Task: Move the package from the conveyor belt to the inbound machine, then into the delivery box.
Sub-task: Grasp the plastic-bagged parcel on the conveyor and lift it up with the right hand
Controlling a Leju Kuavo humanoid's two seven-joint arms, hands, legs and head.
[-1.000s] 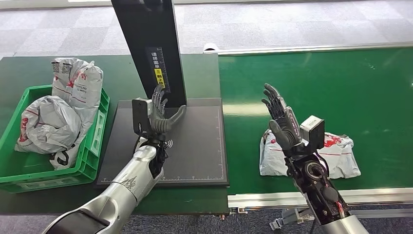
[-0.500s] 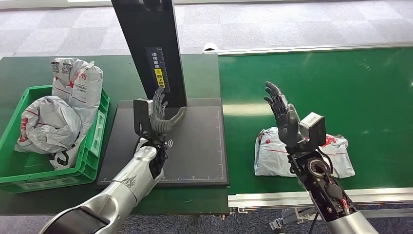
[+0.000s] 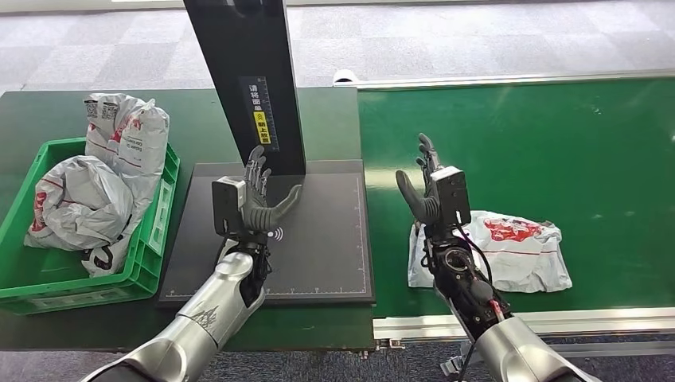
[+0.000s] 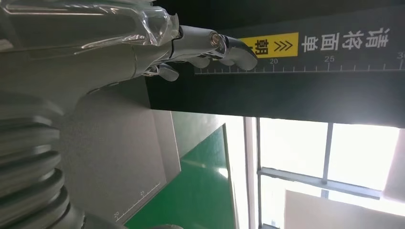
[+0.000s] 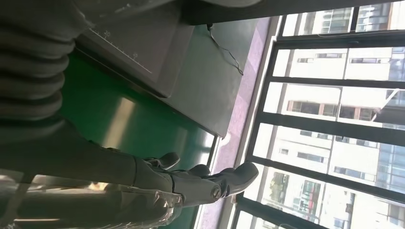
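My right hand is raised over the near part of the bright green conveyor belt, fingers spread and holding nothing. The crumpled white plastic mail package with red print lies flat on the belt just beside and behind my right wrist, untouched. My left hand hovers with fingers apart, empty, over the dark grey flat platform of the inbound machine, close to its black upright column.

The step in hand, I judge, is the first pick. The bag is soft and slack, so I should come down over its bulkier middle, not a loose edge, and close around a fold so it cannot slip out. Then lift it clear of the belt's metal rim before carrying it across to the platform. The green plastic crate on the dark green worktop, already holding grey bags, comes after.
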